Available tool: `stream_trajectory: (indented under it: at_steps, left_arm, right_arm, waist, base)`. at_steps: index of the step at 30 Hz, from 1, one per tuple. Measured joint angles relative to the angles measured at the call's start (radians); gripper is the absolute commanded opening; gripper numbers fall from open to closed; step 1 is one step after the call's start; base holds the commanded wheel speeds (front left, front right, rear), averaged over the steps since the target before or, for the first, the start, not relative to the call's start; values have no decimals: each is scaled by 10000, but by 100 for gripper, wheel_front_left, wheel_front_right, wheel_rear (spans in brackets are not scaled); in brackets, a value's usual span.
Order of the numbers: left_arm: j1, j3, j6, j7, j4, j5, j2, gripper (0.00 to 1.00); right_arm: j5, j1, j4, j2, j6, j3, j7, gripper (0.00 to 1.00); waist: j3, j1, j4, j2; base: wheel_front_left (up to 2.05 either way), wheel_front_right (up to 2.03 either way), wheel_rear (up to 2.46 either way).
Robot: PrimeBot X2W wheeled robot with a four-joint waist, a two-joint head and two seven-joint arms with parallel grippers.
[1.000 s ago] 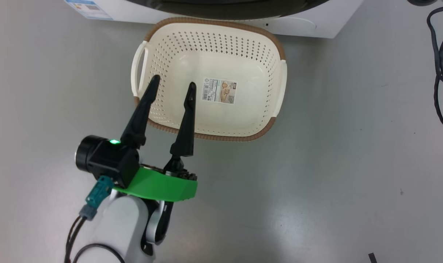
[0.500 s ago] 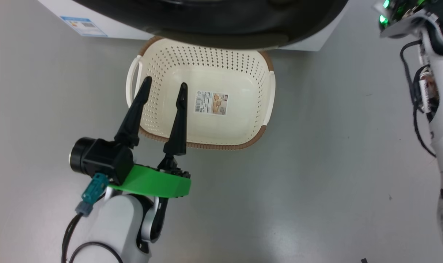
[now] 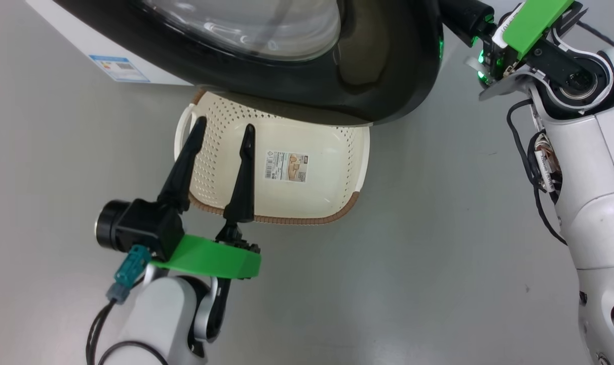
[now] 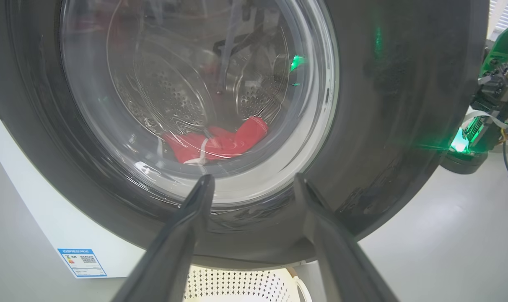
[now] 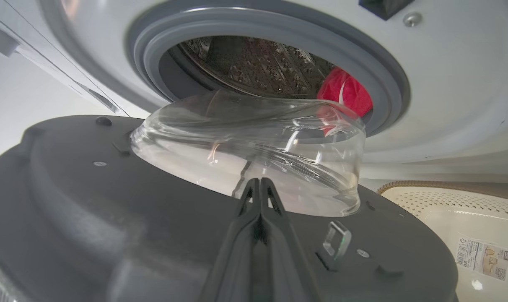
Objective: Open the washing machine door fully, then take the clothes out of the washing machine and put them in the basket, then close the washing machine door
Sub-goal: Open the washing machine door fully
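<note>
Washing machine (image 5: 447,84): clothes (image 5: 345,93) inside drum (image 5: 254,63).
Basket (image 3: 297,220): paper label (image 3: 286,166) inside.
Door (image 3: 383,76): ajar, overhanging basket's far rim.
Left gripper (image 3: 225,123): spread wide, above basket's near-left corner.
Right gripper (image 5: 259,181): pinched together, empty, behind door.

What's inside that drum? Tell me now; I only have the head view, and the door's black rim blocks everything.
Observer: Red clothes lie low in the steel drum; the left wrist view shows them through the glass too.
Operator: Report the right gripper's state.
Observer: The right gripper is shut, fingers pressed together, pointing across the inner face of the washing machine door.
Operator: Confirm the door is off the seal.
Observer: Yes; the right wrist view shows the door partly open, with a gap between it and the grey seal.
</note>
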Motion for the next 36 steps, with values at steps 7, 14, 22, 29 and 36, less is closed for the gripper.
stream_trajectory:
  at_steps: [7,14,22,29,36]
  left_arm:
    - [139,151,-4,0,-4,104,0,100]
    - [130,322,-79,0,-58,263,4,100]
    - [116,579,-79,0,-180,412,4,100]
    - [119,719,-79,0,-301,587,4,100]
    - [126,949,-65,-2,-619,570,4,100]
  right_arm:
    - [-2069,687,-1718,-514,2,846,-1580,100]
    - [-3946,1178,-2476,-1047,2,1557,-4174,100]
    - [-6527,1448,-2155,-1894,2,2483,-7526,100]
    - [-8847,1888,-1588,-1835,12,1990,-8821,100]
    - [-11164,3015,-2554,-1131,15,447,-8905,100]
  waist:
    - [-53,0,-177,0]
    - [80,0,-366,0]
    - [165,0,-700,0]
    - [118,0,-922,0]
    - [122,0,-1015,0]
  base:
    - [0,0,0]
    - [0,0,0]
    - [0,0,0]
    - [0,0,0]
    - [0,0,0]
